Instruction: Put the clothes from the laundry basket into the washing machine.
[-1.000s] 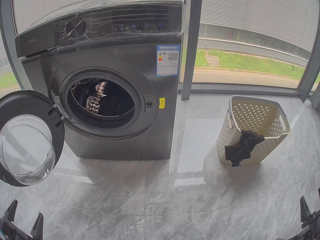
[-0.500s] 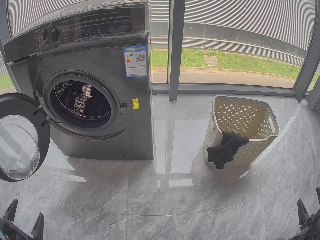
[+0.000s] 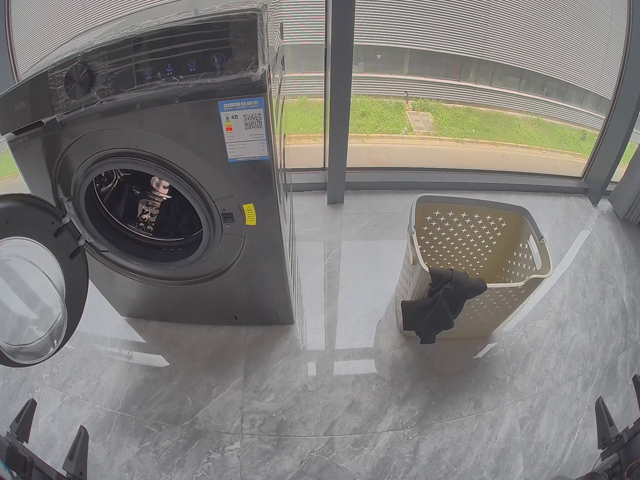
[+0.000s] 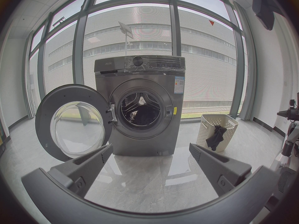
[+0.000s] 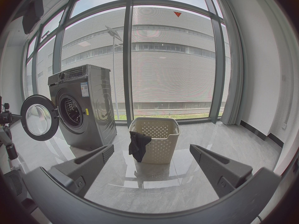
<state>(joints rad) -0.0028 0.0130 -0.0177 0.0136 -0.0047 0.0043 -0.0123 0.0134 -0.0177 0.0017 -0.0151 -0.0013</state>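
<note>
By the window, the washing machine (image 3: 200,141) stands with its door (image 3: 33,281) open (something dark may already lie in its drum (image 4: 141,112)). Well apart, the laundry basket (image 3: 497,308) carries one black garment (image 3: 440,301) draped over its rim, not yet loaded. The left gripper (image 4: 149,147) and right gripper (image 5: 151,147) hang low, fingers apart, empty.

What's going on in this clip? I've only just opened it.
Nothing is being handled yet. The robot faces a washing machine with its door swung open. A cream laundry basket stands on the floor further to the robot's right. A dark garment hangs over the basket's near rim. The left gripper and right gripper are both open and empty, well short of the basket.
</note>
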